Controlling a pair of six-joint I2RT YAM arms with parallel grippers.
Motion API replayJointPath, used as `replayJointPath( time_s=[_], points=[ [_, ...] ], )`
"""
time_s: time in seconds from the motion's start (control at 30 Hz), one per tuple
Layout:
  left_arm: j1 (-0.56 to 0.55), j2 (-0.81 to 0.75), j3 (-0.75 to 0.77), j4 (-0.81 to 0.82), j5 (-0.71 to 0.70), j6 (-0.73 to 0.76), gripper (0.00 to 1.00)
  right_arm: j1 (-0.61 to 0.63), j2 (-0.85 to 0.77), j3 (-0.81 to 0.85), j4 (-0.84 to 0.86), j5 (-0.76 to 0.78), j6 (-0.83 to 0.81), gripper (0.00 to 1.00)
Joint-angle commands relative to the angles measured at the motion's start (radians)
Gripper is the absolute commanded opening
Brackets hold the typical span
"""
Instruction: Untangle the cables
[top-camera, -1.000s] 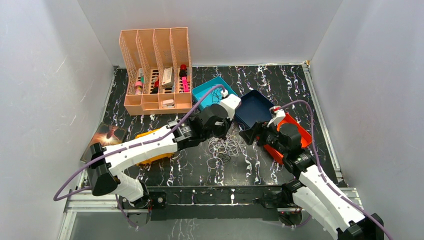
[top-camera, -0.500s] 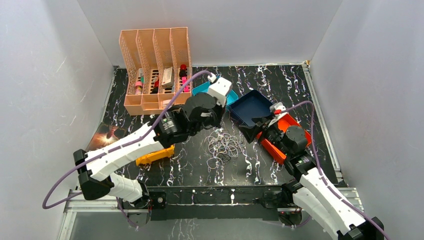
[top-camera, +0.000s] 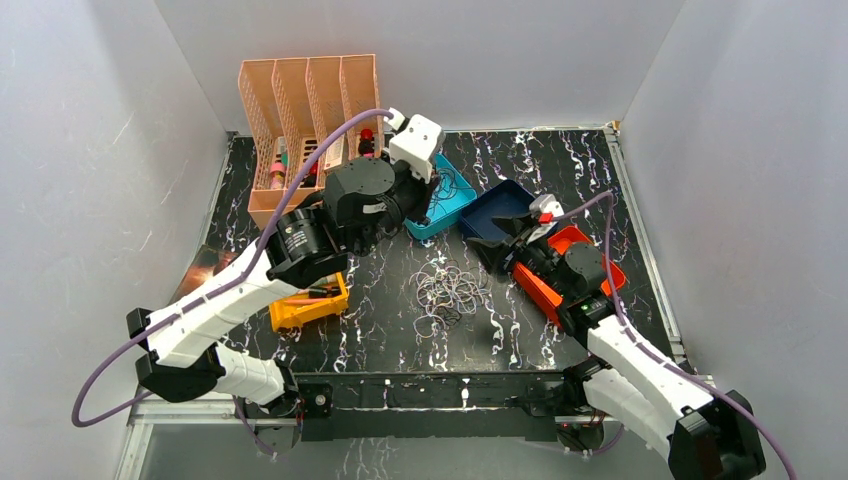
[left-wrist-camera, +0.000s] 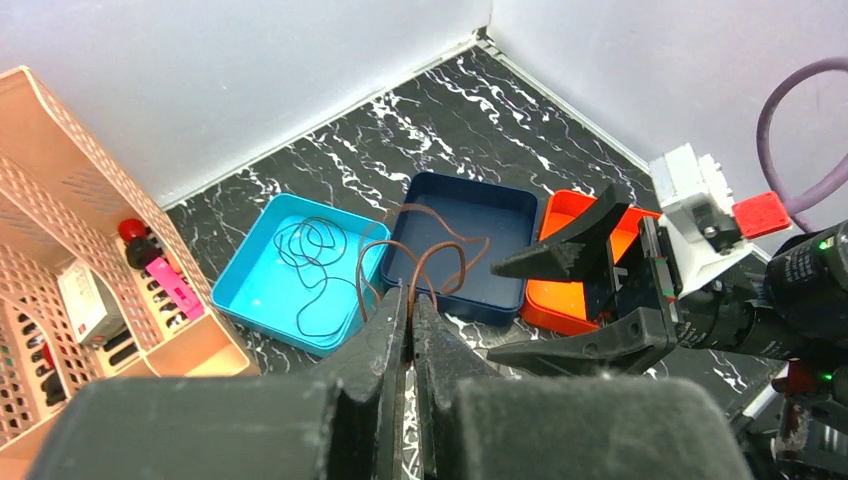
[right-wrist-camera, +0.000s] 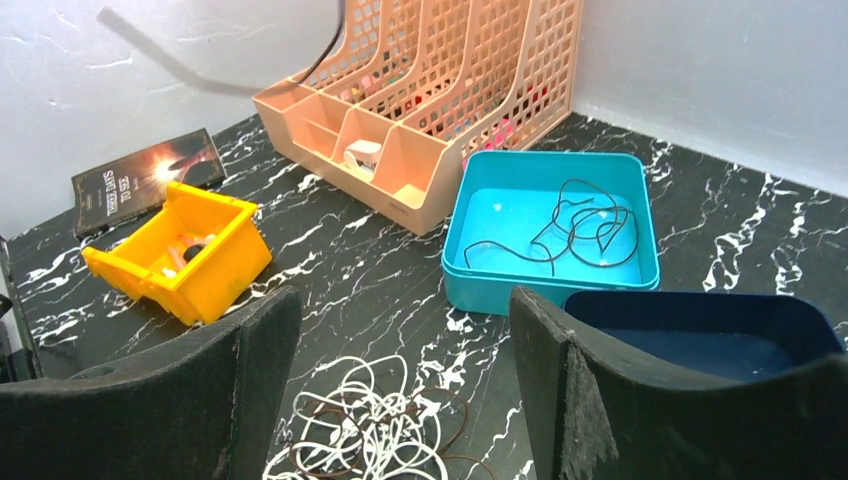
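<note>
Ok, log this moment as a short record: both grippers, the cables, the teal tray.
left gripper: shut on brown cable, held off the table
right gripper: open, holding nothing, near the tangle
tangle: white and dark cables, lying on the table
teal tray: holds one black cable

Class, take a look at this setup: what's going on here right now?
Two robot arms are sorting out tangled cables. The left gripper is shut on a brown cable, holding it in the air by the teal tray and the navy tray. One dark cable already lies in the teal tray. The right gripper is open and empty, close to the tangle of white and brown cables.
</note>
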Motion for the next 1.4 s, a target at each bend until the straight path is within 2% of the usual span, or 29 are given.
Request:
replayJointPath(
  time_s=[0.0,0.2,0.5,0.7,0.9,1.37],
  points=[
    [0.004,-0.006,0.064,-0.013,-0.053,0.065,0.00,-0.002,0.029,0.047,0.088,-0.013,0.015,0.83],
    [0.027,0.042,0.084,-0.033,-0.079,0.066,0.00,-0.002,-0.012,0.051,-0.038,0.045,0.047,0.82],
    [0.232,0.143,0.089,-0.070,0.168,-0.020,0.00,-0.003,-0.127,0.072,-0.291,0.105,0.102,0.81],
    [0.325,0.233,0.102,-0.040,0.257,-0.015,0.00,-0.002,-0.179,0.078,-0.399,0.121,0.127,0.81],
    [0.408,0.324,0.114,-0.005,0.330,-0.017,0.00,-0.002,-0.195,0.073,-0.464,0.119,0.152,0.81],
    [0.500,0.521,0.217,0.034,0.446,-0.011,0.00,-0.002,-0.180,0.041,-0.460,0.112,0.174,0.81]
  ],
)
